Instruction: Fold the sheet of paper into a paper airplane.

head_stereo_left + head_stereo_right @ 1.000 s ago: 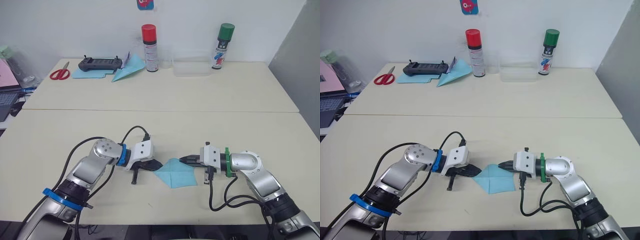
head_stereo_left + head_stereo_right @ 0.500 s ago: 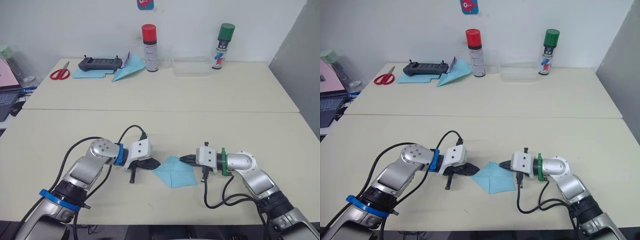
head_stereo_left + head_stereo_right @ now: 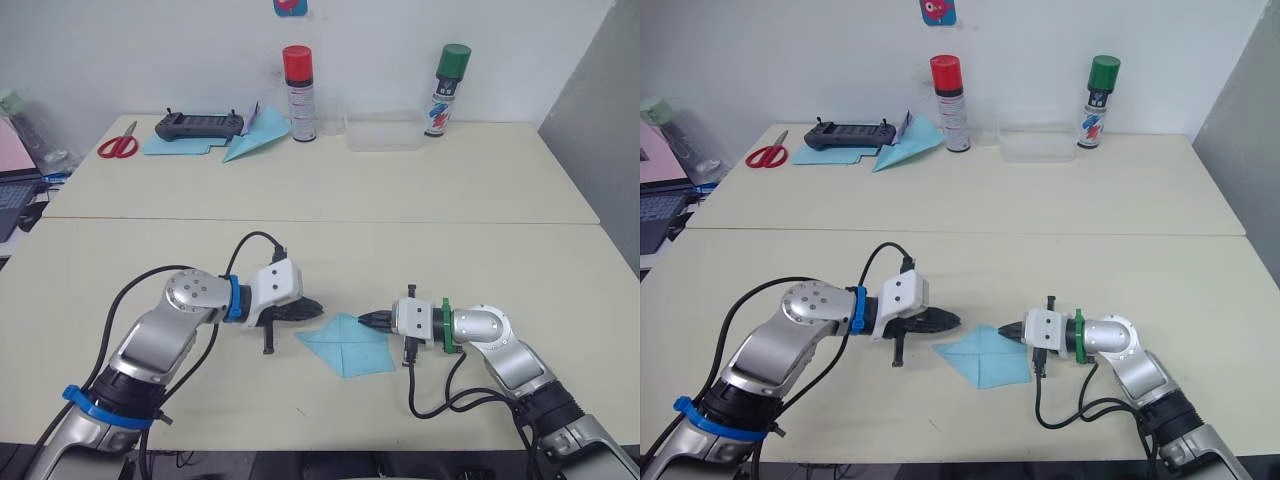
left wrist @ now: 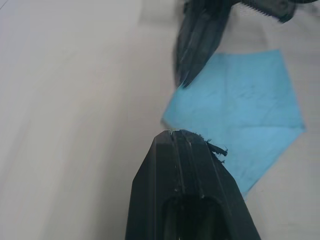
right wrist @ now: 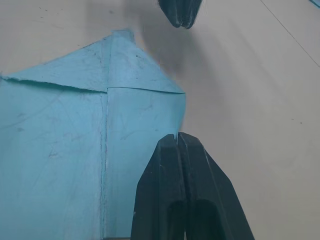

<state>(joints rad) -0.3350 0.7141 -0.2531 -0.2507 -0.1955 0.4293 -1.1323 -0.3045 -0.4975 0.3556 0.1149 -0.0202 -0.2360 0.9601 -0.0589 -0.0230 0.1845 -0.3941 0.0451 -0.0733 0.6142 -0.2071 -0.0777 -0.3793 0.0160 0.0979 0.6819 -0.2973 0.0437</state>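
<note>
The sheet of paper lies flat on the near table. It is light blue and creased, with two corners folded in to a point facing left. My left gripper is shut and empty, hovering just beyond that point. In the left wrist view its fingertips sit over the paper's edge. My right gripper is shut, its tip at the paper's right corner. The right wrist view shows that tip at the paper's side edge, short of the folded flap. The paper airplane is on the far table.
On the far table stand a red-capped spray can, a green-capped spray can and a clear plastic box. Further left are a teal paper dart, a black controller, flat blue sheets and red scissors.
My left gripper has lifted off the paper's left tip and drawn back to the left. The tip now lies flat. The right gripper has shifted slightly left along the paper's right corner.
</note>
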